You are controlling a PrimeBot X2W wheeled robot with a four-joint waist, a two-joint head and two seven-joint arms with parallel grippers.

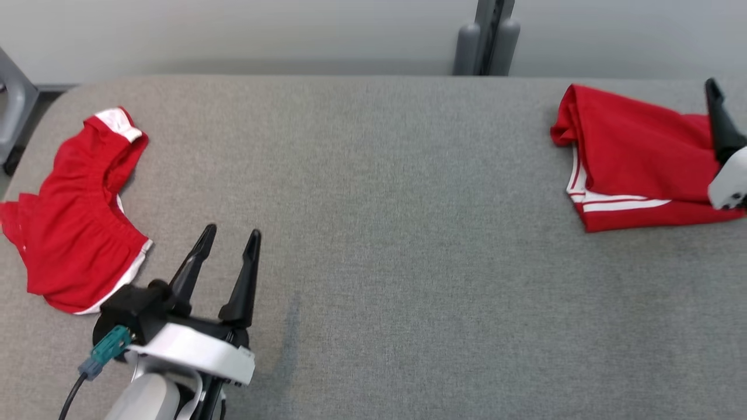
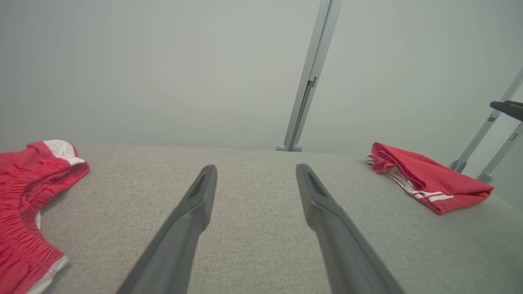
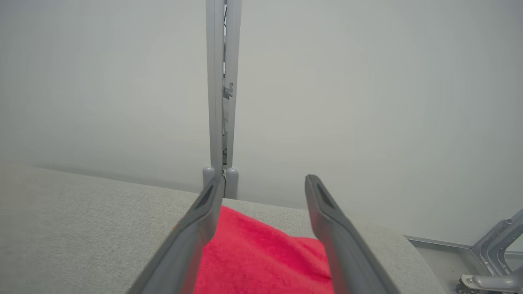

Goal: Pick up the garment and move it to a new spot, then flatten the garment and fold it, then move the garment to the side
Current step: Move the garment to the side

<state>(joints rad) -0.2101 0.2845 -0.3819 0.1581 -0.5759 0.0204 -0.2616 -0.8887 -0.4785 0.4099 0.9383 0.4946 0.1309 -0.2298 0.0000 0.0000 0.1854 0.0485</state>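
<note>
— Grey table (image 1: 397, 233), post (image 1: 487, 35) at its far edge. Where's the folded garment (image 1: 636, 157)?
— Right of the post, flat on the table; the right gripper (image 3: 261, 181) hangs over it, fingers spread, gripping nothing.
— And left of the post?
— Crumpled garment (image 1: 70, 221), and nearer the post the left gripper (image 1: 231, 231), fingers apart, empty.

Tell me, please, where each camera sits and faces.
Head view: on the head, looking down at the grey table; left gripper lower left, right gripper right edge.
Left wrist view: from that wrist, low across the table toward the wall; own open fingers.
Right wrist view: from that wrist, over the folded red garment toward a post; own fingers.
Shared: head and left wrist both show the crumpled red shorts.
</note>
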